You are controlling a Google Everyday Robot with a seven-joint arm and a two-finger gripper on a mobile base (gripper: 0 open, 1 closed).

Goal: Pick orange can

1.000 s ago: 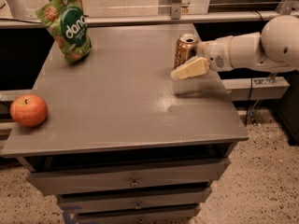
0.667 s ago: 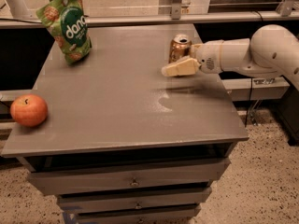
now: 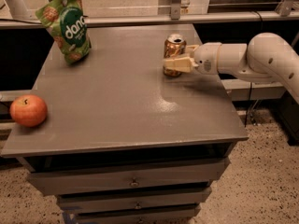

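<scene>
So, the grey counter [image 3: 117, 101] carries everything, and the white arm [image 3: 266, 55] comes in from the right of the view. The orange can [image 3: 174, 46] stands upright toward the counter's far right side, with the end effector [image 3: 176, 62] pressed right up at its lower half. I honestly can't tell whether it's open or clamped on. I'd say the trick is to squeeze mid-body, square on, then lift straight up so the can doesn't tip or slide. Count: 1 counter, 1 arm, 1 green snack bag [image 3: 67, 24], 1 apple [image 3: 28, 110], 1 can, 1 end effector.
</scene>
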